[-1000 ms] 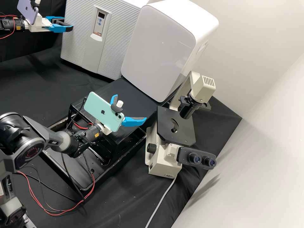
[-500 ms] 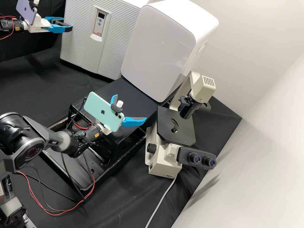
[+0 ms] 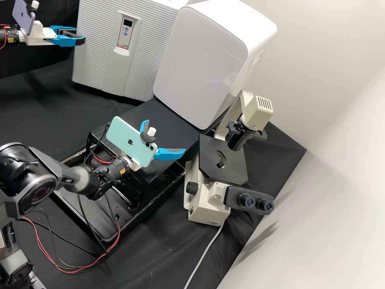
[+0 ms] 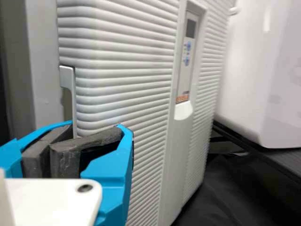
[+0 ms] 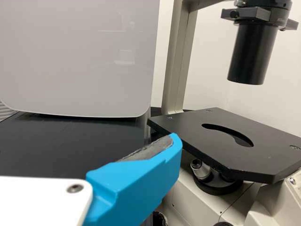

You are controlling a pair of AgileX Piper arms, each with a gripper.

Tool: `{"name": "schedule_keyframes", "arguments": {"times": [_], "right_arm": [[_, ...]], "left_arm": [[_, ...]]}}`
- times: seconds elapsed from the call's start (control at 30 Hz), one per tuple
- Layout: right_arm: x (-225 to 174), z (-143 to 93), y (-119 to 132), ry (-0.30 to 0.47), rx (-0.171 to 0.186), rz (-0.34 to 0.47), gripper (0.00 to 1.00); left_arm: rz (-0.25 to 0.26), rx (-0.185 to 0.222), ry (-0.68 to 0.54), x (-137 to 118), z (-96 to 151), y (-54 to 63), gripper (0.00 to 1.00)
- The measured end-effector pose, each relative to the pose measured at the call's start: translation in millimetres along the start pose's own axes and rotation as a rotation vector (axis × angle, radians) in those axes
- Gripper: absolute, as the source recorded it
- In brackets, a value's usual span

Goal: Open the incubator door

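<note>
On the door (image 4: 136, 84), likely stiff and heavy, your left gripper (image 4: 96, 125) rightly pinches the handle (image 4: 67, 75), your right gripper (image 3: 165, 136) gaping empty.

An apple-shaped mark (image 3: 130, 142) is on the green phone (image 3: 120, 132); print (image 4: 182, 99) on the incubator panel (image 4: 184, 77) seems too small to read.

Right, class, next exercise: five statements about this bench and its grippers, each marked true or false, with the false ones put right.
1. The left gripper is at the handle on the ribbed door's edge. True.
2. The right gripper's fingers are pressed together. False: the right gripper's fingers are spread apart.
3. The smooth white cabinet stands between the ribbed door and the microscope. True.
4. The microscope's stage is white. False: the stage is black.
5. A mint-green phone is mounted behind the right gripper's fingers. True.
</note>
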Motion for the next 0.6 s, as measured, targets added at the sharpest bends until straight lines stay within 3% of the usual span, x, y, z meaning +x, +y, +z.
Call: {"name": "schedule_keyframes", "arguments": {"times": [0.1,0.23,0.5,0.6], "right_arm": [[0,0,0,0.000,0.000,0.000,1.00],[0,0,0,0.000,0.000,0.000,1.00],[0,0,0,0.000,0.000,0.000,1.00],[0,0,0,0.000,0.000,0.000,1.00]], "left_arm": [[0.012,-0.008,-0.034,-10,6,-2.5,0.00],[0.072,-0.013,-0.088,-32,22,3.9,0.00],[0.174,-0.049,0.010,-79,27,13.9,0.00],[0.180,-0.063,0.034,-88,27,12.3,0.00]]}}
